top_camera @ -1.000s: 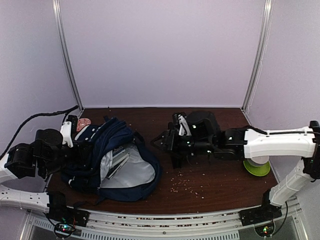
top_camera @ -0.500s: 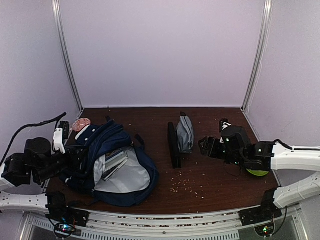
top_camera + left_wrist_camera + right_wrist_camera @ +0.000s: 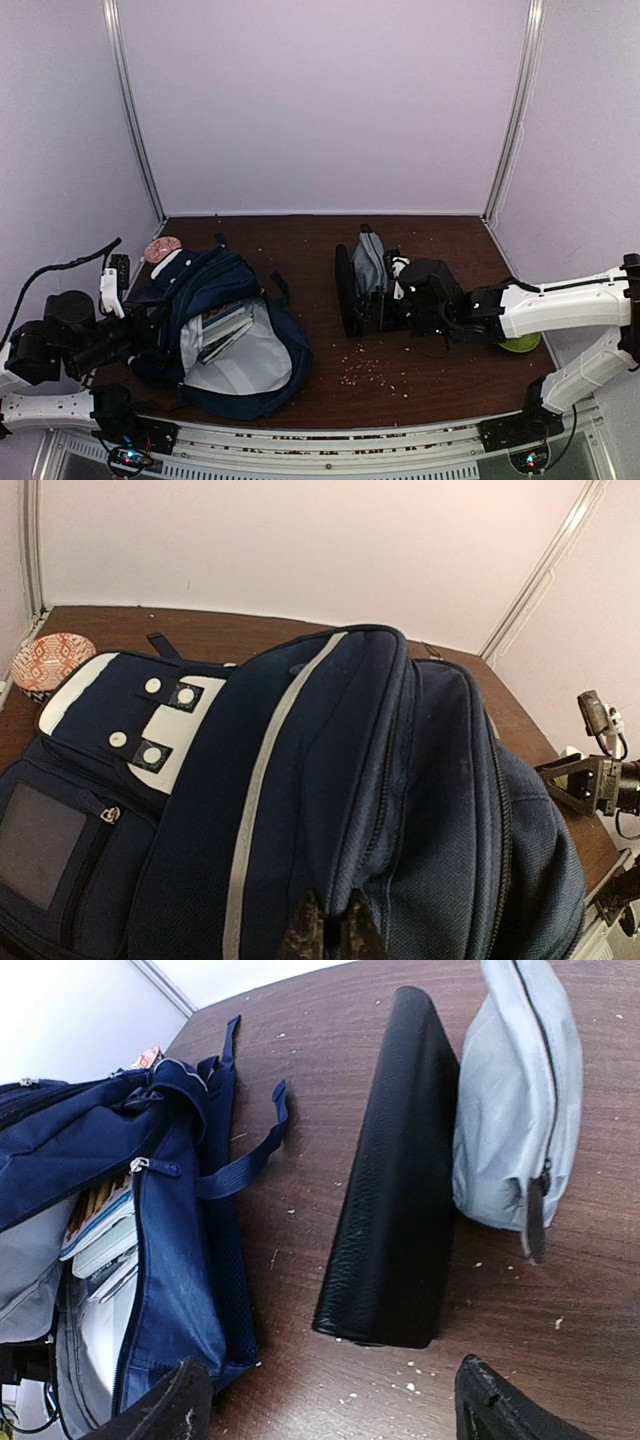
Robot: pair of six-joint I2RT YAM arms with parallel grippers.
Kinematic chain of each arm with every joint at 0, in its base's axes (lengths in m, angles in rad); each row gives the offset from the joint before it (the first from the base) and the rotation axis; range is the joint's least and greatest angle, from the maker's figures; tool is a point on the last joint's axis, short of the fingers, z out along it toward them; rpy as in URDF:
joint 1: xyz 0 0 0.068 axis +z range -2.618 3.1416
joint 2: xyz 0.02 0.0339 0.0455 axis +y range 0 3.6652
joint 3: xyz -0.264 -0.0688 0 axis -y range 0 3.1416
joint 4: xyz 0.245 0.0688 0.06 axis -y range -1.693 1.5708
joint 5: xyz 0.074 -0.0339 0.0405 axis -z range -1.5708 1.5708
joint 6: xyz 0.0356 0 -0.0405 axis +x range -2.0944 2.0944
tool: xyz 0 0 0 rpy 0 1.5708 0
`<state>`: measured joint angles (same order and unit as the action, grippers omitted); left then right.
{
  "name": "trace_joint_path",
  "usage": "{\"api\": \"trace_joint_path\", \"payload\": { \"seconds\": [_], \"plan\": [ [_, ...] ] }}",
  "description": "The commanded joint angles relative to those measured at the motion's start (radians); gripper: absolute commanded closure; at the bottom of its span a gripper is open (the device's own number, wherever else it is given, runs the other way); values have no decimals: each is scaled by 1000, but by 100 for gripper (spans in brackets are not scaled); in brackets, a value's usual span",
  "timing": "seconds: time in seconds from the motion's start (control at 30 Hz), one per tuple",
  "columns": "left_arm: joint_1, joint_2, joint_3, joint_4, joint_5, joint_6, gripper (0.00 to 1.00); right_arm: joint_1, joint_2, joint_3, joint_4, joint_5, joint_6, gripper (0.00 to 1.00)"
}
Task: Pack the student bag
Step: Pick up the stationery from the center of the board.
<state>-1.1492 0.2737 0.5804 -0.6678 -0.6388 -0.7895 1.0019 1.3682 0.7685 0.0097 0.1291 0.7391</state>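
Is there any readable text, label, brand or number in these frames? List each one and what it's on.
No text can be read in any view.
Books inside the student bag: there may be print on the covers, but it is too small and blurred to read.
White patches on the bag: only snaps, no lettering.
Black case and grey pouch: no visible markings.
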Motion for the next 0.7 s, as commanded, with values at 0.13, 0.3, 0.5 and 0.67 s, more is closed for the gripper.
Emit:
{"api": "trace_joint_path", "payload": {
  "seconds": [0.13, 0.3, 0.5, 0.67],
  "plan": [
    [8, -117, 66, 37, -130, 25, 100, 82, 111, 6, 85, 146, 6, 15],
    [8, -120, 55, 47, -128, 12, 100, 118, 228, 51, 109, 295, 24, 15],
    [8, -115, 51, 58, -124, 7, 100, 126, 355, 141, 58, 407, 79, 17],
    [8, -106, 46, 61, -122, 7, 100, 120, 422, 185, 42, 438, 76, 21]
  ]
}}
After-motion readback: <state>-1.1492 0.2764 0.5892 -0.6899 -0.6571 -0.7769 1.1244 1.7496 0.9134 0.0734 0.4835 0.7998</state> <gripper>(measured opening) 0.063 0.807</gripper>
